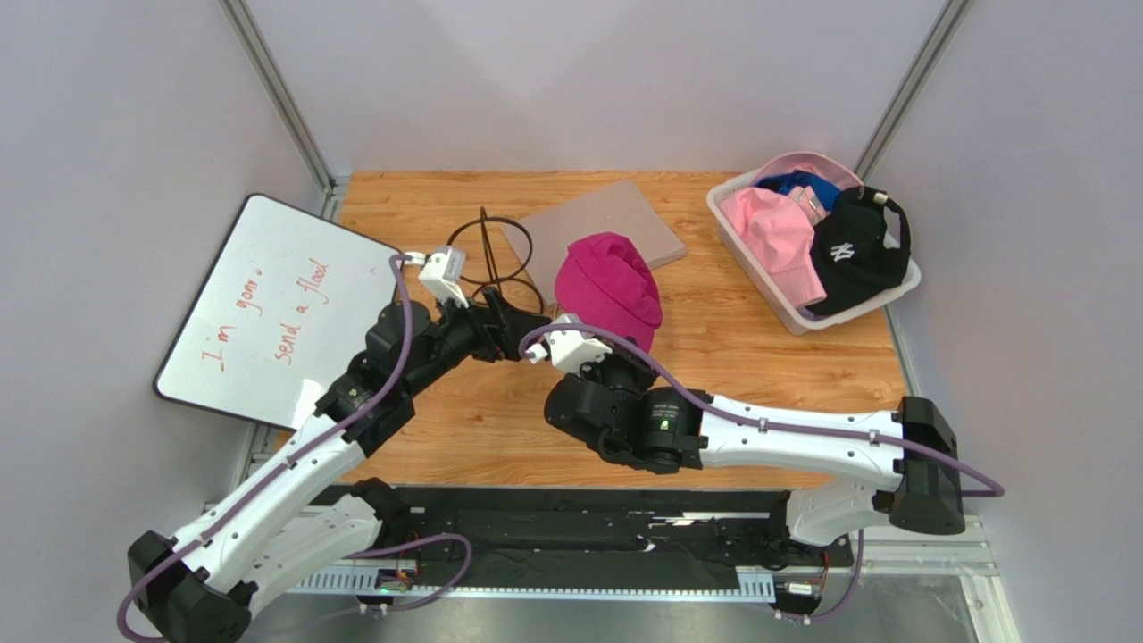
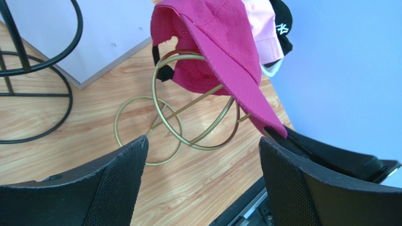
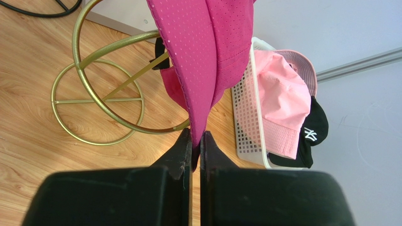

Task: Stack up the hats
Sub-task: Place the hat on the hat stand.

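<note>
**Desk:** What's on the left?

**Photographer:** The left gripper [image 2: 203, 146], jaws wide apart and empty. Just to its right, mid-table, a magenta perforated-fabric baseball cap [image 2: 212, 42] sits on a gold wire hourglass frame [image 3: 99, 100].

**Desk:** Which arm is closer?

**Photographer:** The right one. The brim points toward the near edge, and the right gripper [image 3: 192, 136] is pinched tight on it.
</note>
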You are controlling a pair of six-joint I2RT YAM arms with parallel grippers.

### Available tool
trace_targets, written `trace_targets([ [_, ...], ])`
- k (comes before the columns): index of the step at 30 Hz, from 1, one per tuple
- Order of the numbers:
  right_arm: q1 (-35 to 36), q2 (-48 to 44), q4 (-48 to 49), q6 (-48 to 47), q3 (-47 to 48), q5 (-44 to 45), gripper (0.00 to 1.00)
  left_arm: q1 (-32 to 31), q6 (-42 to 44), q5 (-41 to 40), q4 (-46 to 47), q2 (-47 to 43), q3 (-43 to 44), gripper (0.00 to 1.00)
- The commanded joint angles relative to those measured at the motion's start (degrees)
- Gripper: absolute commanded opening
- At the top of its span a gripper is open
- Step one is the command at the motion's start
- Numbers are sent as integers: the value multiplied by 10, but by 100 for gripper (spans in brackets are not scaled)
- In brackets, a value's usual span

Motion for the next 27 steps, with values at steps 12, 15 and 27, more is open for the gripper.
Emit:
trace_targets([
  [12,13,23,15,22,-18,-55,0,-3,-113,34,157,68,-6,96],
  [15,16,22,20,22,-21,-56,0,-4,-116,37,165,85,-2,96],
  [27,20,32,22,22,-21,-48,0,-3,-154,69,230,152,3,73],
])
